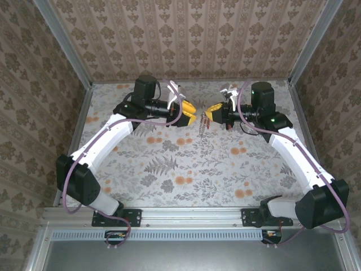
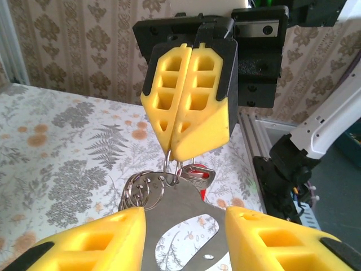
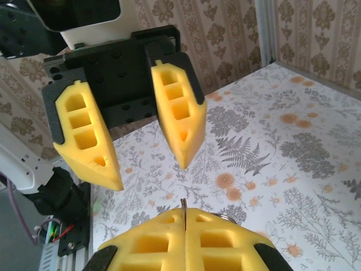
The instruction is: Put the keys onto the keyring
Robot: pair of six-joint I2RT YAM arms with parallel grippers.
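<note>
**Keys hang between two facing claws**

The right claw (image 2: 175,153) is pinched shut on a thin wire ring (image 2: 167,161), so the keys (image 2: 198,176) and the flat keyring (image 2: 181,212) dangle at its 6 o'clock, above the table (image 1: 169,169). The left claw (image 3: 151,172), at 9 o'clock, stands half open short of the keyring and grips nothing. Small rings (image 2: 138,192) crowd the way.

Pale grey tabletop (image 1: 186,169) with fern and orange flower print, lying flat; beige damask wallpaper walls (image 1: 186,39) enclosing three sides; grey aluminium rail (image 1: 192,217) running along near edge.
</note>
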